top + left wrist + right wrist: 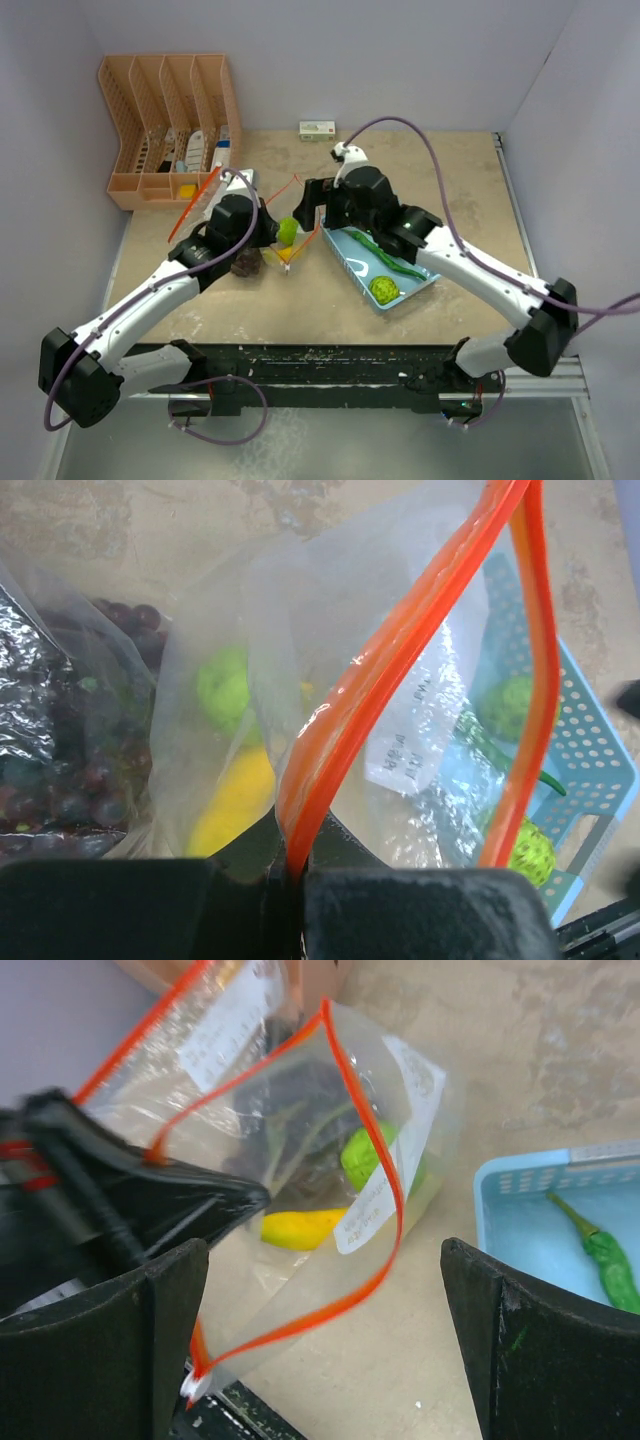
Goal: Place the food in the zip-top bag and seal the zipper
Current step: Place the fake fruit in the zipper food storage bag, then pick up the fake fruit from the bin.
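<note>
Because its film is clear and crinkly, the zip-top bag [330, 610] shows its load plainly. A smooth yellow banana [235, 800] and a bumpy lime-green round fruit [222, 685] lie low inside it. A dark red-purple grape bunch [60, 760] shows through wrinkled plastic to one side, though I cannot tell whether it sits inside the bag or under a fold. A stiff orange zipper [400, 650] rims the mouth, which gapes in a wide loop, and a white printed label [405, 730] sits on one wall. The left fingers [400, 910] are pressed together on one run of that zipper, holding the mouth up off the bench [450, 180]. The right fingers [530, 1350] stand wide apart, gripping nothing, with the bag's open mouth between and just beyond them. Just beside the bag lies a light-blue perforated plastic basket [530, 1170]. It holds a long green vegetable [600, 1255], slim and curved, and, seen from overhead, another knobbly green fruit [382, 290]. At the bench's far left corner stands a peach lattice-sided file rack [170, 120].
</note>
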